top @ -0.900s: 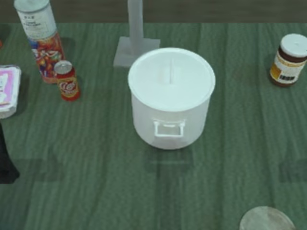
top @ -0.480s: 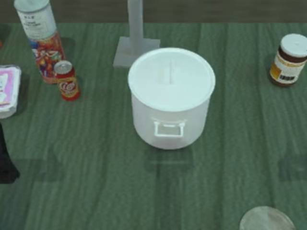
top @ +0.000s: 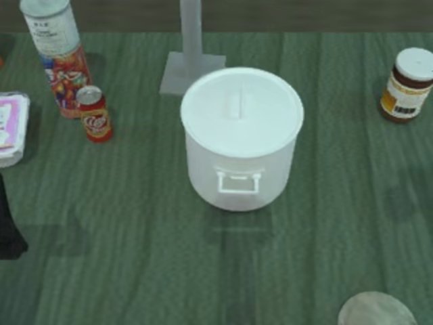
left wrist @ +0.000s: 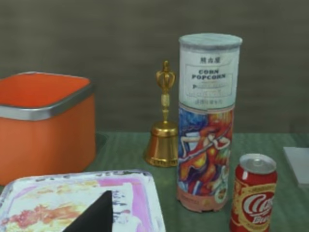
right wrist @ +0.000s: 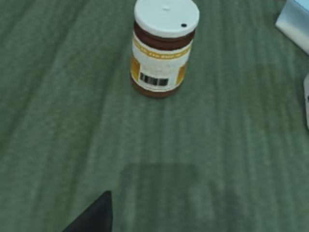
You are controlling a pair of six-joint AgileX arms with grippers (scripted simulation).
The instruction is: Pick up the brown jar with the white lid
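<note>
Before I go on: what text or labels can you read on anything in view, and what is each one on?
"CORN POPCORN": on the tall canister; the characters above it and the lines below are too blurred to read.
Red soda can: white script logo, not legible.
Brown jar with the white lid: a barcode, its digits too small to read.
Nothing else carries readable text.

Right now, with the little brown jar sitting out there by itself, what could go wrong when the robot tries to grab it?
The brown jar with the white lid stands upright near the right edge of the top view, so a clumsy nudge might tip it or push it away. It is round and smooth, so an off-centre squeeze could let it slip. The right wrist view shows the right gripper not yet at the jar, so the approach must line up first.
</note>
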